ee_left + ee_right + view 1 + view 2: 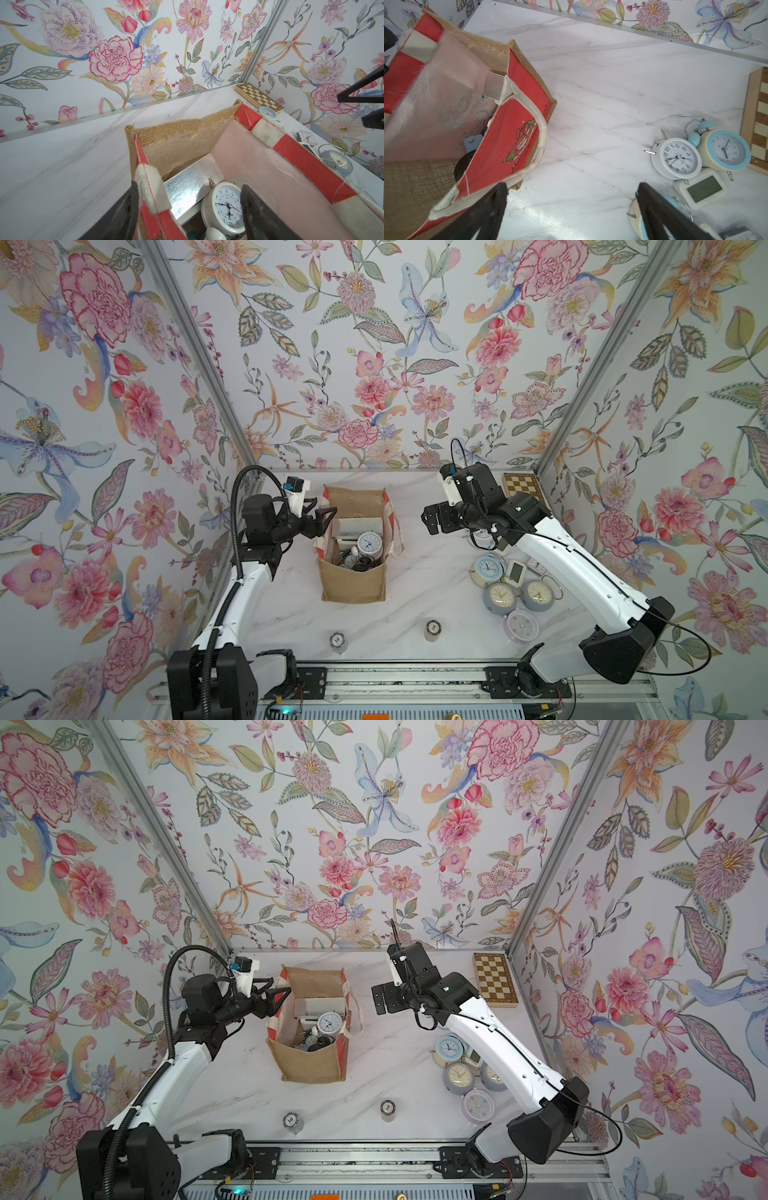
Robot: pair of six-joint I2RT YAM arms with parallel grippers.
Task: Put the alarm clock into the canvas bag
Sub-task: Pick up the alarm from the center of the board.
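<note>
Shows left hand (322, 510) spread astride the rim of the canvas bag (353, 585), white alarm clock (369, 543) inside, right hand (572, 190) spread empty above the tabletop (424, 593).

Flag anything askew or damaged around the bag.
The canvas bag has a frayed burlap rim on its far wall. The left gripper has its jaws open astride the bag's side rim, which might snag. The other alarm clocks on the table stand clustered side by side.
</note>
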